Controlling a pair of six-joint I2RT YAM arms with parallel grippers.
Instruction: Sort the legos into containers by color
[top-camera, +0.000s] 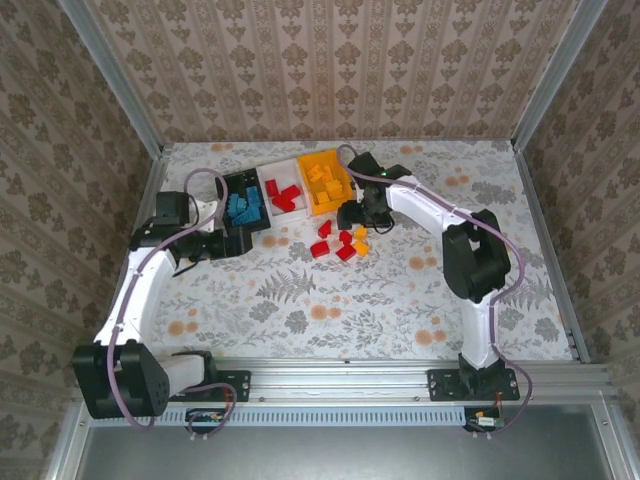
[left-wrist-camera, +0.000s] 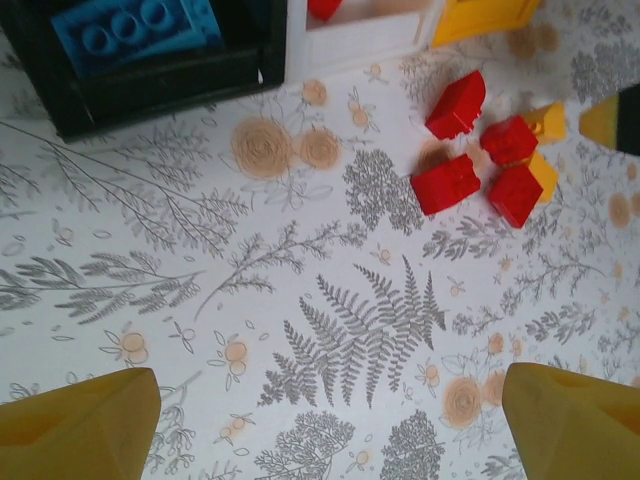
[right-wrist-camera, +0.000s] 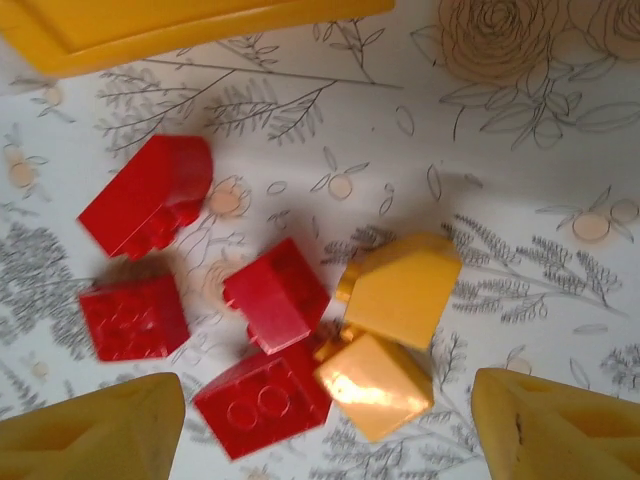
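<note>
Bins (top-camera: 292, 171) with blue, red, yellow legos (top-camera: 243, 208)

Three cameras are watching one worktop (top-camera: 300, 300) — one from overhead, two from the wrists.
The top camera is looking down from above and behind the arm bases, taking in everything from afar. The left wrist camera is facing the loose legos (left-wrist-camera: 446, 184) and the containers (left-wrist-camera: 150, 85) from mid-height; the right wrist camera is hovering far closer over the same legos (right-wrist-camera: 275, 295) — all three views are sharing them.
</note>
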